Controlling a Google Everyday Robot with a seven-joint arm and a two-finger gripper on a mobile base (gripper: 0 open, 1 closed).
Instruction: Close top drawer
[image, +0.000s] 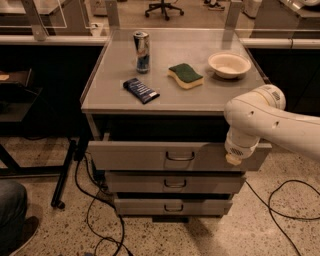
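Note:
The top drawer is a wide grey metal drawer with a small dark wire handle at its centre. It stands pulled out from the cabinet, with a dark gap behind its front. My white arm comes in from the right. The gripper hangs at the arm's end in front of the right part of the drawer front, right of the handle. It touches or nearly touches the front.
Two lower grey drawers sit shut below. On the cabinet top are a can, a dark packet, a green and yellow sponge and a white bowl. Cables lie on the floor. A dark stand is at left.

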